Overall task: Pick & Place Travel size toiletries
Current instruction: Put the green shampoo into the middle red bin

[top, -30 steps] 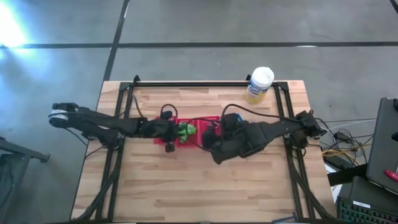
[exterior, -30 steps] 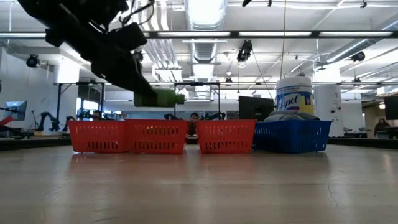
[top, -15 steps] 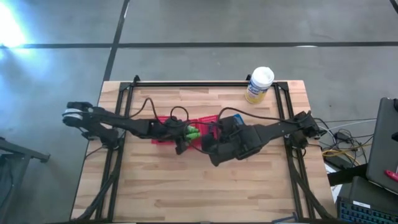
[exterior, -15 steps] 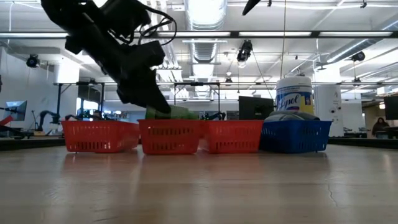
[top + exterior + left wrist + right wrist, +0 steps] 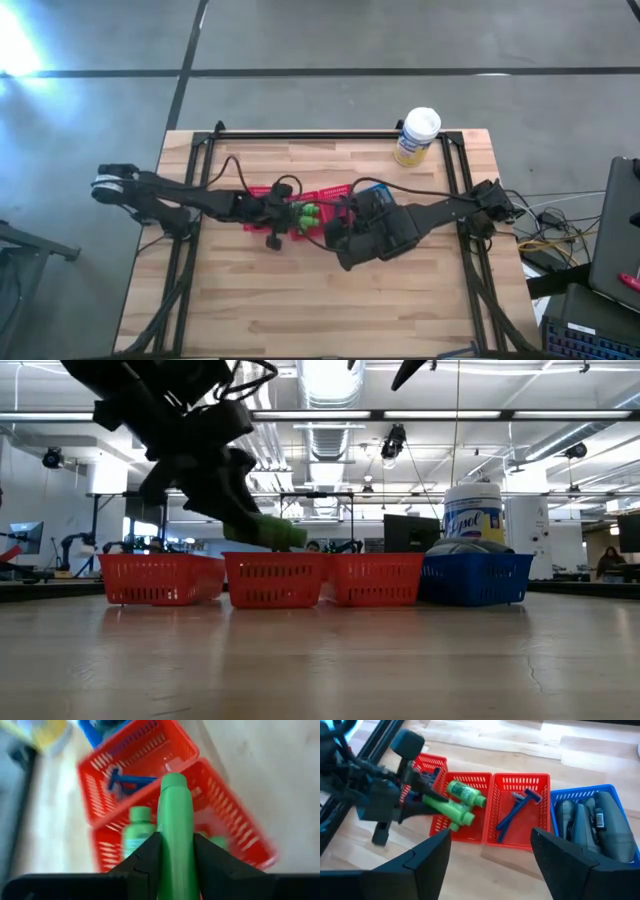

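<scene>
A: While the left gripper (image 5: 175, 865) hangs over the row of baskets, what does it carry?

B: It pinches a bright green plastic tube (image 5: 174, 827) between its two dark fingers (image 5: 146, 857). The tube points forward, out of the gripper, and its far end is above the middle red mesh basket (image 5: 482, 831). In the low view the tube (image 5: 272, 532) is tilted down and sits just over the rim of that basket (image 5: 275, 580).

A: What lies already inside this basket?

B: A green bottle with a printed label (image 5: 465, 793) lies there on its side, and one more green piece (image 5: 218, 841) shows at the basket wall in the left wrist view.

A: And the other baskets?

B: The red basket beside it (image 5: 520, 807) holds two blue stick-like razors (image 5: 517, 809). The blue mesh basket (image 5: 580, 795) next to that holds dark grey oval bottles (image 5: 587, 822). At the other end of the row another red basket (image 5: 425, 767) stands partly behind the left arm.

A: Where is the right gripper (image 5: 490, 850)?

B: It waits near the baskets on the wooden table (image 5: 330, 310), on the side of the blue one, with its fingers spread wide and nothing between them. A yellow canister with a white lid (image 5: 417, 136) stands at the far edge of the table.
</scene>
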